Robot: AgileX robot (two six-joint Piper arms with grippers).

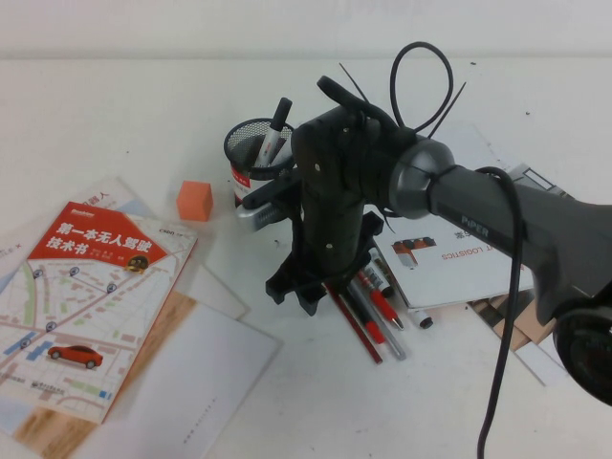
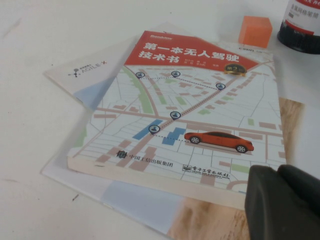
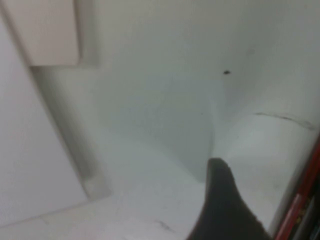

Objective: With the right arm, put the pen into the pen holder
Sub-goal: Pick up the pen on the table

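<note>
From the raised camera on our own side we look down across the table (image 1: 115, 115), with our right arm (image 1: 497, 215) close in front. Our left wrist camera sits low and near in front of the book (image 2: 190, 115) and orange cube (image 2: 255, 31), both shared with the high view. Our right wrist camera faces the white table top at very close range.

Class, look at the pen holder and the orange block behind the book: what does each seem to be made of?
Pen holder: probably black wire mesh; fine holes show through its wall.
Orange block: perhaps foam or rubber, with matte, unshiny faces.
Right gripper is low over the pens; left gripper hangs in front of the book.
</note>
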